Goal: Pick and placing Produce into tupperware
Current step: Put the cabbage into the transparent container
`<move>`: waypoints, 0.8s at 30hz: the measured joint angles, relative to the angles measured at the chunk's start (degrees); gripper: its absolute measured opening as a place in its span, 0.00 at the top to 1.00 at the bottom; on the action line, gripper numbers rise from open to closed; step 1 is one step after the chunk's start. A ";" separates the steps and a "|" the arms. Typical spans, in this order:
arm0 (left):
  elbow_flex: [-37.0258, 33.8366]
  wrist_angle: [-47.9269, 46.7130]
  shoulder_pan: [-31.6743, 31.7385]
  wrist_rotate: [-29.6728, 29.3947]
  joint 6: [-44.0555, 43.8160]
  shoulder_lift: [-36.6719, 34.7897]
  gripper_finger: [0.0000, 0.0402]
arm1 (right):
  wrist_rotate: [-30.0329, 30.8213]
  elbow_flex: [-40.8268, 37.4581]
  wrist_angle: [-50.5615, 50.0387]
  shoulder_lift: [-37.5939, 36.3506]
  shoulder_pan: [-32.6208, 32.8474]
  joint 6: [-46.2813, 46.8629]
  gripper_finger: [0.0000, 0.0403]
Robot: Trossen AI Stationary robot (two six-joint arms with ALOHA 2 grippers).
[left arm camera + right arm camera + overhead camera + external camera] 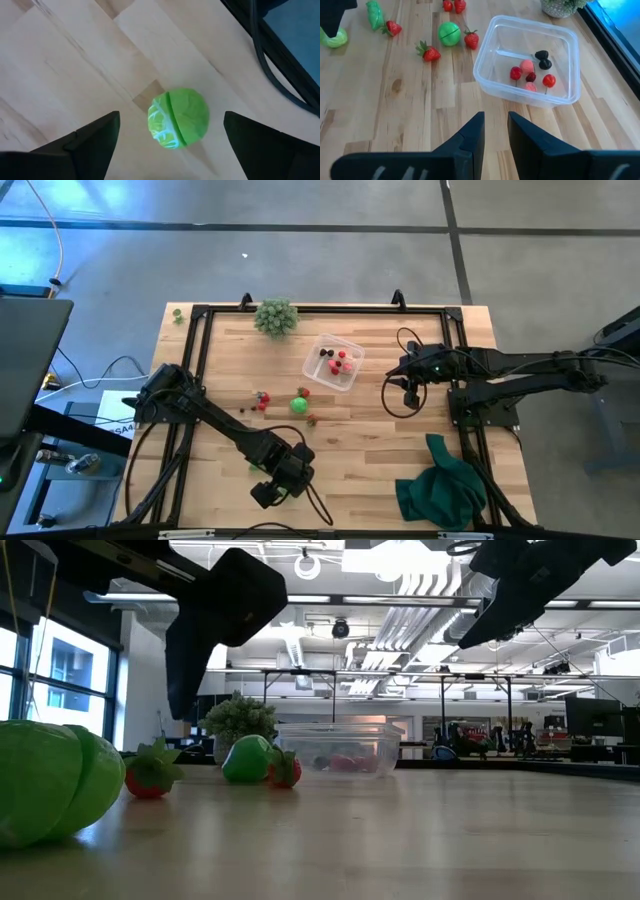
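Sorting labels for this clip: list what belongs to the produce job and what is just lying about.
Job: tupperware with berries; green ball below left end effector; strawberries; round green piece.
Lying about: spiky pale-green ball; dark green cloth.

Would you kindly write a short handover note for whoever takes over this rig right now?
Left gripper: jaws open, over a green round piece near the table's front edge, not gripping it.
Right gripper: empty, jaws narrowly apart, hovering beside the tupperware.
Done: several red and dark berries lie in the tupperware.
Left: strawberries, a green ball and other pieces on the table.
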 joint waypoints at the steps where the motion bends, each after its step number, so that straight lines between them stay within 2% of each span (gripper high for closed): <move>1: 0.01 0.07 0.00 -0.01 -0.04 0.23 0.14 | -0.03 0.00 -0.02 0.00 0.01 0.01 0.81; 8: -0.02 0.44 0.00 3.05 -1.16 3.35 0.16 | -0.17 0.00 -0.04 -0.02 0.00 0.02 0.81; 24: 0.06 2.71 0.00 3.17 -3.43 6.36 0.17 | -0.14 0.00 -0.14 0.00 0.00 0.01 0.81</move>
